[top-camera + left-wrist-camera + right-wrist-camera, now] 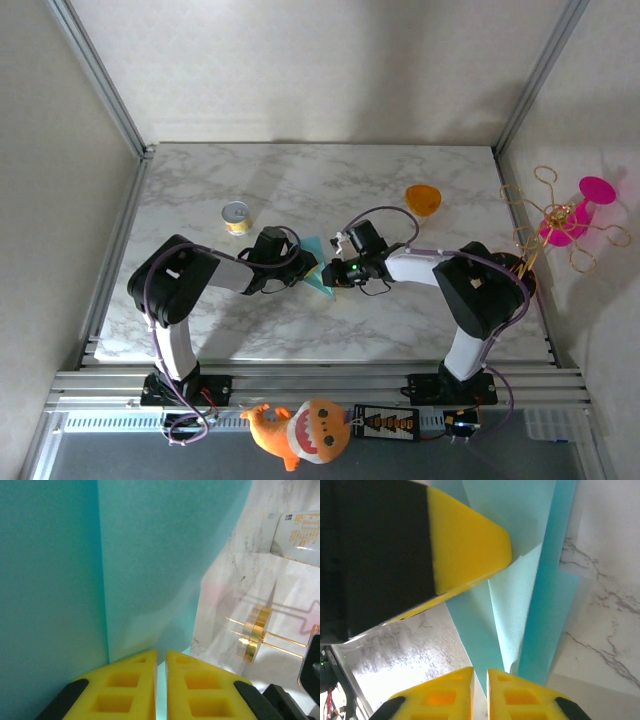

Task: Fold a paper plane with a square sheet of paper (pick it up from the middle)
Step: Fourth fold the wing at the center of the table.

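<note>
The paper plane [318, 268], part-folded, sits mid-worktop [330, 185], well off every edge. Left hand [161, 656] is pinched shut on a layered edge. Right hand [480, 674] is nipped shut on the narrow folds. Judgement: pull the crease taut and straight without twisting, or the paper tears.

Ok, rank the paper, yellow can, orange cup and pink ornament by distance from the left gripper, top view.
1. Paper, in the left gripper, centre.
2. Yellow can, back left.
3. Orange cup, back right.
4. Pink ornament, far right.
</note>
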Robot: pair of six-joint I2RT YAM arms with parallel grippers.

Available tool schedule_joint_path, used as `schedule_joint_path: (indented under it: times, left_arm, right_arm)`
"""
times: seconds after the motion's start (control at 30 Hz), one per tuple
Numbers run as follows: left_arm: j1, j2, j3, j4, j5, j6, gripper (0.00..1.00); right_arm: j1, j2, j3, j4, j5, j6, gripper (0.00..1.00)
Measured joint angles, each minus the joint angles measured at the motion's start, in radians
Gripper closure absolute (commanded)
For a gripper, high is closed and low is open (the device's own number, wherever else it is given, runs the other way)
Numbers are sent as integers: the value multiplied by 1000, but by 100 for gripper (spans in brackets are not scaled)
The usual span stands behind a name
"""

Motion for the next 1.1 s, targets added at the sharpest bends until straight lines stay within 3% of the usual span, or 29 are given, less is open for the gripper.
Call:
schedule_joint_path:
  times: [0.63,1.1]
  left_arm:
    - [0,0,0,3,10,0,85]
    - [0,0,0,2,10,0,86]
  right_arm:
    - [0,30,9,-24,26,-18,84]
    - [0,-30,-2,-38,-27,-20,83]
